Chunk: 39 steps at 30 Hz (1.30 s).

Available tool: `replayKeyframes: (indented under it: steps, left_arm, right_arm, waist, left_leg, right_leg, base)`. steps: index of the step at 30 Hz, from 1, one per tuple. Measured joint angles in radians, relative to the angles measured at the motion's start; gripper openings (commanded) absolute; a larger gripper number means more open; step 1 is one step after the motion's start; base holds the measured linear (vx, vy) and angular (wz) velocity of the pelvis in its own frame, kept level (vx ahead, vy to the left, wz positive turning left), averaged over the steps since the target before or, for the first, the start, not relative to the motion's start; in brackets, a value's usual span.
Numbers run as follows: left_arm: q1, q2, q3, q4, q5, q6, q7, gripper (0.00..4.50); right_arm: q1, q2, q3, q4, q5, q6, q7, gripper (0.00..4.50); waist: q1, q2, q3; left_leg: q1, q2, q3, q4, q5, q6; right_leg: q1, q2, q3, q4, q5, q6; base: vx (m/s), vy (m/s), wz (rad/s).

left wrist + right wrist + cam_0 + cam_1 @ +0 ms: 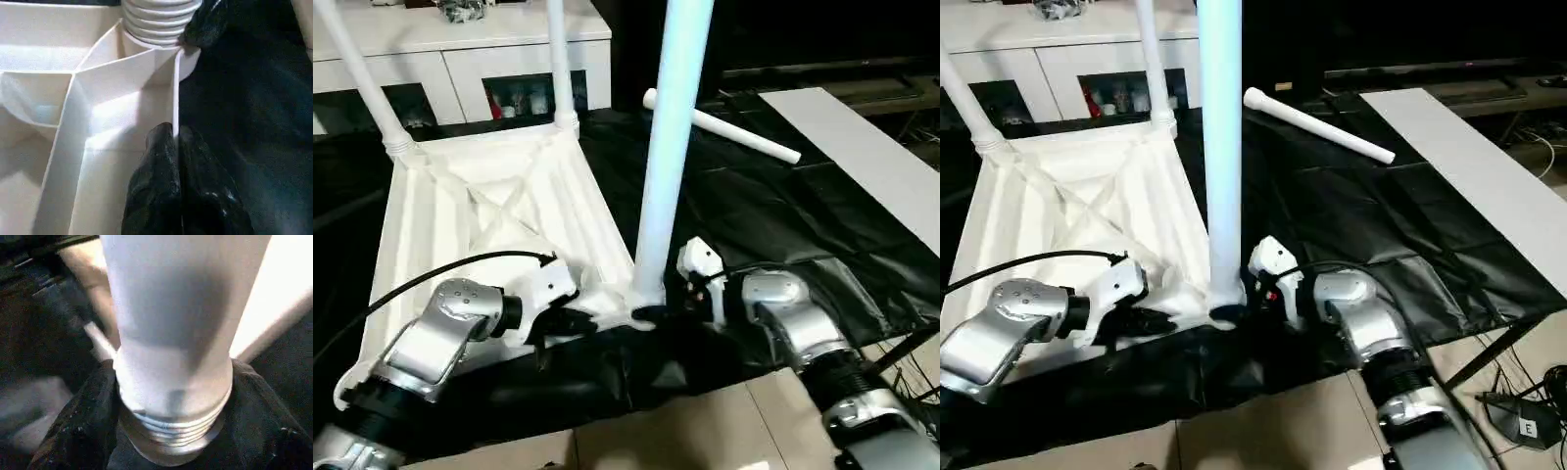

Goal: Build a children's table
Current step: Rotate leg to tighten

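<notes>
The children's table (pixel 499 211) is lying upside down on a black sheet (pixel 783 225) over the desk, ribbed X-braced underside up, so the corner sockets are facing up for the legs. Two legs (pixel 367 83) are already standing in the far corners. A third leg (pixel 671 147) is standing upright in the near right corner socket (pixel 641 313), its threaded base still partly showing, so it is likely not fully seated yet. The right gripper (pixel 171 431) is wrapping its fingers (pixel 78 431) around that leg's base, one on each side and touching it, probably to turn or steady it. The left gripper (pixel 176 142) is pinching the thin rim wall of the top just beside the same socket, fingers (pixel 154 161) pressed nearly together on the plastic, apparently bracing the top against twisting. The fourth leg (pixel 720 125) is lying loose on the sheet, well apart. A white cabinet (pixel 460 49) is standing behind.
</notes>
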Motion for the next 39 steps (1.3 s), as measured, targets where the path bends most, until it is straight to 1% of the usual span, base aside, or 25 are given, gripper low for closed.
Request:
replayKeyframes:
  steps: [1,4,5,6,9,10,12,14,15,17,19,20,21,22,24,25,27,29,31,32,33,36,37,39]
  left_arm:
    - [-0.019,-0.031,0.002,0.029,0.013,0.002,0.047,0.0]
    - [-0.051,-0.1,0.001,0.072,0.037,0.022,0.138,0.0]
    - [-0.081,-0.146,0.005,0.113,0.046,0.036,0.192,0.0]
    - [-0.105,-0.173,0.005,0.141,0.057,0.048,0.232,0.0]
    - [-0.148,-0.244,0.005,0.199,0.077,0.067,0.321,0.0]
    - [-0.169,-0.27,0.005,0.228,0.088,0.068,0.355,0.0]
    - [-0.184,-0.292,0.005,0.249,0.098,0.069,0.384,0.0]
    - [-0.187,-0.294,0.005,0.252,0.104,0.069,0.39,0.0]
    - [-0.187,-0.293,0.004,0.249,0.105,0.069,0.388,0.0]
    - [-0.183,-0.283,0.003,0.24,0.105,0.07,0.379,0.0]
    - [-0.178,-0.262,0.002,0.228,0.106,0.071,0.356,0.0]
    - [-0.178,-0.251,0.0,0.223,0.105,0.072,0.339,0.0]
    - [-0.175,-0.243,-0.002,0.219,0.105,0.072,0.325,0.0]
    - [-0.171,-0.231,-0.006,0.212,0.105,0.065,0.31,0.0]
    - [-0.157,-0.204,-0.009,0.19,0.102,0.059,0.275,0.0]
    - [-0.143,-0.185,-0.009,0.168,0.093,0.056,0.246,0.0]
    - [-0.122,-0.156,-0.014,0.137,0.078,0.046,0.2,0.0]
    - [-0.092,-0.103,-0.027,0.101,0.067,0.003,0.133,0.0]
    - [-0.067,-0.063,-0.029,0.075,0.05,-0.027,0.064,0.0]
    - [-0.049,-0.041,-0.029,0.053,0.035,-0.03,0.025,0.0]
    - [-0.038,-0.029,-0.03,0.04,0.023,-0.032,-0.005,0.0]
    - [-0.024,-0.001,-0.042,0.003,0.01,-0.026,-0.062,0.0]
    - [-0.013,0.022,-0.049,-0.018,-0.004,-0.021,-0.095,0.0]
    - [-0.003,0.042,-0.05,-0.032,-0.014,-0.018,-0.125,0.0]
  right_arm:
    - [-0.005,0.024,-0.02,0.02,-0.009,0.003,-0.072,2.67]
    - [-0.011,0.071,-0.054,0.039,-0.026,0.02,-0.232,2.66]
    - [-0.022,0.113,-0.081,0.062,-0.032,0.031,-0.338,2.66]
    - [-0.037,0.141,-0.099,0.081,-0.035,0.041,-0.423,2.66]
    - [-0.071,0.194,-0.133,0.134,-0.042,0.049,-0.597,2.66]
    - [-0.095,0.218,-0.148,0.164,-0.046,0.048,-0.673,2.66]
    - [-0.116,0.237,-0.157,0.194,-0.058,0.04,-0.741,2.66]
    - [-0.123,0.242,-0.16,0.215,-0.061,0.015,-0.751,2.66]
    - [-0.123,0.241,-0.164,0.217,-0.059,0.008,-0.738,3.01]
    - [-0.122,0.237,-0.177,0.216,-0.055,0.005,-0.704,3.36]
    - [-0.117,0.236,-0.179,0.206,-0.051,0.001,-0.664,3.39]
    - [-0.116,0.235,-0.174,0.206,-0.052,-0.003,-0.644,3.58]
    - [-0.116,0.232,-0.167,0.206,-0.053,-0.007,-0.633,3.58]
    - [-0.116,0.223,-0.156,0.205,-0.055,-0.009,-0.61,3.71]
    - [-0.115,0.206,-0.133,0.199,-0.056,-0.012,-0.56,3.71]
    - [-0.112,0.187,-0.116,0.192,-0.056,-0.017,-0.514,3.71]
    - [-0.099,0.156,-0.104,0.165,-0.054,-0.022,-0.434,3.71]
    - [-0.074,0.109,-0.093,0.119,-0.034,-0.017,-0.3,3.71]
    - [-0.054,0.066,-0.08,0.079,-0.015,-0.016,-0.18,3.71]
    - [-0.039,0.04,-0.056,0.042,-0.007,-0.018,-0.104,3.71]
    - [-0.034,0.021,-0.047,0.028,-0.004,-0.018,-0.06,3.71]
    - [-0.017,-0.043,-0.003,-0.011,0.009,-0.022,0.08,3.71]
    - [-0.006,-0.073,0.013,-0.029,0.012,-0.022,0.138,3.71]
    - [-0.001,-0.094,0.029,-0.036,0.011,-0.023,0.199,3.71]
  waist:
    - [-0.004,0.0,0.0]
    - [-0.013,0.0,0.0]
    - [-0.015,0.0,0.0]
    - [-0.017,0.0,0.0]
    - [-0.019,0.0,0.0]
    - [-0.02,0.0,0.0]
    - [-0.02,0.0,-0.001]
    - [-0.021,0.001,-0.001]
    - [-0.02,0.001,-0.001]
    - [-0.021,0.001,-0.001]
    - [-0.026,0.001,-0.001]
    - [-0.03,0.001,-0.001]
    - [-0.032,0.001,-0.001]
    - [-0.036,0.001,-0.001]
    - [-0.041,0.001,-0.001]
    - [-0.04,0.001,-0.001]
    - [-0.035,0.001,-0.001]
    - [-0.026,0.001,-0.001]
    - [-0.013,0.001,-0.001]
    - [-0.009,0.001,-0.001]
    - [-0.005,0.001,-0.001]
    - [0.014,0.001,-0.001]
    - [0.017,0.001,-0.001]
    - [0.017,0.0,0.0]
  left_leg:
    - [0.001,0.0,0.0,0.0,0.0,-0.001]
    - [0.003,0.0,0.0,0.0,0.0,-0.001]
    - [0.004,0.0,0.0,-0.001,0.001,-0.001]
    - [0.004,0.0,0.0,-0.001,0.001,-0.002]
    - [0.007,-0.001,0.0,-0.002,0.002,-0.004]
    - [0.007,-0.001,0.0,-0.002,0.002,-0.004]
    - [0.007,-0.001,0.0,-0.002,0.002,-0.004]
    - [0.007,-0.001,0.0,-0.003,0.002,-0.004]
    - [0.007,-0.001,0.0,-0.003,0.002,-0.004]
    - [0.006,-0.001,0.0,-0.004,0.002,-0.004]
    - [0.006,-0.001,0.0,-0.005,0.002,-0.004]
    - [0.006,-0.001,0.0,-0.006,0.002,-0.004]
    - [0.006,0.0,-0.001,-0.007,0.002,-0.004]
    - [0.006,0.0,-0.001,-0.008,0.003,-0.005]
    - [0.006,0.0,-0.001,-0.008,0.003,-0.005]
    - [0.005,0.0,-0.002,-0.008,0.003,-0.005]
    - [0.002,0.001,-0.002,-0.009,0.003,-0.004]
    - [-0.001,0.001,-0.002,-0.009,0.002,-0.004]
    - [-0.002,0.001,-0.001,-0.008,0.001,-0.002]
    - [-0.002,0.001,-0.001,-0.008,0.001,-0.001]
    - [-0.002,0.001,-0.001,-0.007,0.0,0.0]
    - [-0.003,0.001,0.001,-0.006,0.0,0.0]
    - [-0.002,0.001,0.001,-0.006,0.0,0.0]
    - [-0.002,0.001,0.001,-0.006,0.0,0.0]
  right_leg:
    - [0.001,0.0,0.0,0.001,0.001,0.0]
    - [0.001,0.0,0.001,0.001,0.004,-0.001]
    - [0.001,0.0,0.001,0.001,0.004,-0.001]
    - [0.001,0.0,0.001,0.002,0.005,-0.001]
    - [0.002,0.0,0.002,0.002,0.005,0.0]
    - [0.001,0.0,0.002,0.002,0.005,0.0]
    - [0.001,0.0,0.002,0.002,0.005,0.0]
    - [0.001,0.0,0.002,0.001,0.005,0.0]
    - [0.001,0.0,0.002,0.001,0.005,0.0]
    - [0.001,0.0,0.001,0.0,0.005,0.0]
    - [0.0,0.0,0.001,0.0,0.005,0.0]
    - [-0.001,0.0,0.001,-0.001,0.005,0.0]
    - [-0.001,0.001,0.001,-0.001,0.005,0.0]
    - [-0.001,0.001,0.0,-0.002,0.005,0.0]
    - [-0.002,0.002,0.0,-0.002,0.005,0.0]
    - [-0.002,0.002,-0.001,-0.004,0.005,0.0]
    - [-0.002,0.002,-0.002,-0.006,0.005,0.0]
    - [-0.002,0.002,-0.004,-0.009,0.005,0.0]
    - [-0.002,0.001,-0.004,-0.011,0.005,0.0]
    - [-0.002,0.001,-0.004,-0.012,0.005,0.0]
    - [-0.001,0.0,-0.004,-0.012,0.005,0.0]
    - [-0.001,0.0,-0.003,-0.012,0.005,0.0]
    - [-0.001,0.0,-0.003,-0.012,0.005,0.0]
    - [-0.001,0.0,-0.004,-0.01,0.005,0.0]
  base:
    - [0.0,0.0,0.0]
    - [0.0,0.0,0.0]
    - [0.0,0.0,0.0]
    - [0.0,0.0,0.0]
    - [0.0,0.0,0.0]
    - [0.0,0.0,0.0]
    - [0.0,0.0,0.0]
    - [0.0,0.0,0.0]
    - [0.0,0.0,0.0]
    - [0.0,0.0,0.0]
    - [0.0,0.0,0.0]
    - [0.0,0.0,0.0]
    - [0.0,0.0,0.0]
    - [0.0,0.0,0.0]
    - [0.0,0.0,0.0]
    - [0.0,0.0,0.0]
    - [0.0,0.0,0.0]
    - [0.0,0.0,0.0]
    - [0.0,0.0,0.0]
    - [0.0,0.0,0.0]
    - [0.0,0.0,0.0]
    - [0.0,0.0,0.0]
    - [0.0,0.0,0.0]
    - [0.0,0.0,0.0]
